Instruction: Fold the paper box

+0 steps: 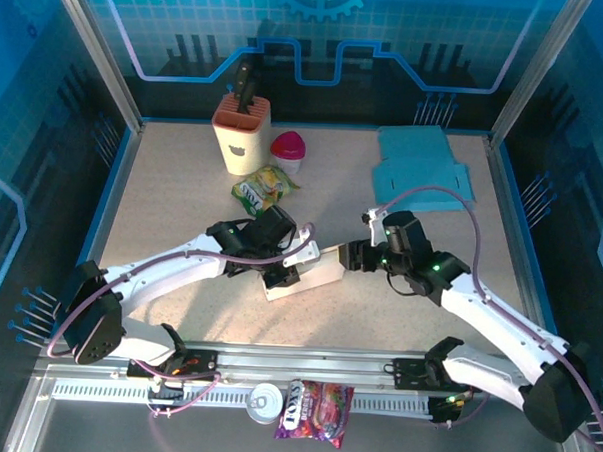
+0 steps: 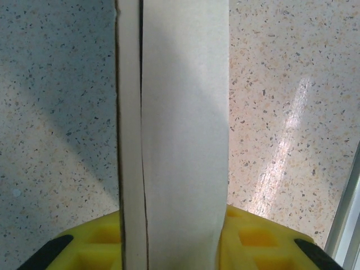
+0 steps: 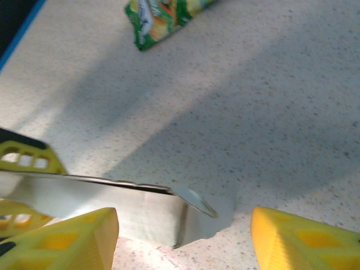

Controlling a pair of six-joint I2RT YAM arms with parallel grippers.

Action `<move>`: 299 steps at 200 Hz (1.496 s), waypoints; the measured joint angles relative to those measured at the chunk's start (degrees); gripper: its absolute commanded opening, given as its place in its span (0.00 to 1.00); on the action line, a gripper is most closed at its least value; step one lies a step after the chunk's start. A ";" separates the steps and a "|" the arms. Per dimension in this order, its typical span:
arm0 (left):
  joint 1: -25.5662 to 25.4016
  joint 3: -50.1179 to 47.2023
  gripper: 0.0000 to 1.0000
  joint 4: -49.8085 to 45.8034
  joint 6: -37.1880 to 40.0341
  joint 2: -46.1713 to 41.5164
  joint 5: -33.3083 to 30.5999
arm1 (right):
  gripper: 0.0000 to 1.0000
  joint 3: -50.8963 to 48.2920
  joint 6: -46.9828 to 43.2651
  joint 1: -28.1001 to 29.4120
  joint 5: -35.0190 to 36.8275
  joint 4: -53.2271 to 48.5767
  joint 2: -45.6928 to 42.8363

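Folding the paper box [image 1: 318,269] well is judged to depend on one end being pinned while the other is worked. The box is seen held up above the middle of the bench [image 1: 182,201], stretched between the two arms. The left fingers [image 2: 256,242] are closed against its long sides and have it clamped; that hold should be firm and level so that the creases are not skewed. The right fingers [image 3: 306,236] are spread wide with nothing gripped, the loose end flap [image 3: 197,205] lying between them. The flap should be met squarely, pushed along its crease and tucked in without the walls being crushed. The green snack packet [image 3: 163,14] nearby should be left untouched.
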 measured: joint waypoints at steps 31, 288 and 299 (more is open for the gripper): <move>0.13 0.00 0.29 0.02 0.02 0.02 0.02 | 0.62 0.17 -3.08 -5.64 -6.80 0.11 1.55; 0.13 0.31 0.29 0.44 0.09 0.81 0.00 | 0.22 4.35 -10.54 -5.92 -14.60 -3.37 7.19; 0.13 0.33 0.29 0.48 0.07 0.92 0.02 | 0.21 4.76 -10.71 -5.55 -13.73 -3.67 7.32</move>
